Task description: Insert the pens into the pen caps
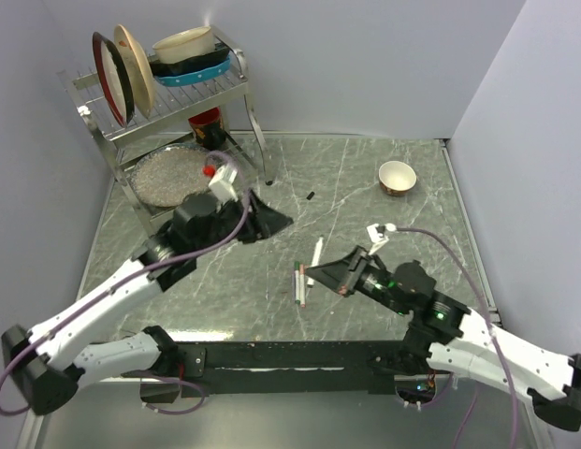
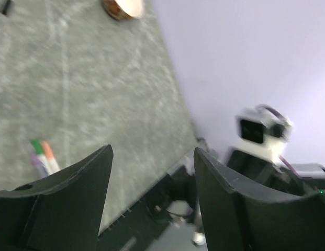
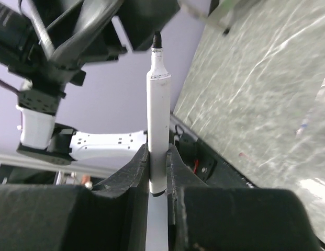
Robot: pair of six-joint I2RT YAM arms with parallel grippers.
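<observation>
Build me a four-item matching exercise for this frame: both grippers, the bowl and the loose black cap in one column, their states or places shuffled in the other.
Column one
1. left gripper
2. right gripper
3. bowl
4. black cap

Column two
A. clamped on a white pen, its uncapped tip pointing away from the wrist
B. lying alone between the rack and the bowl
C. open, nothing between the jaws
D. standing upright at the far right, away from both arms

Pairs: 1-C, 2-A, 3-D, 4-B
</observation>
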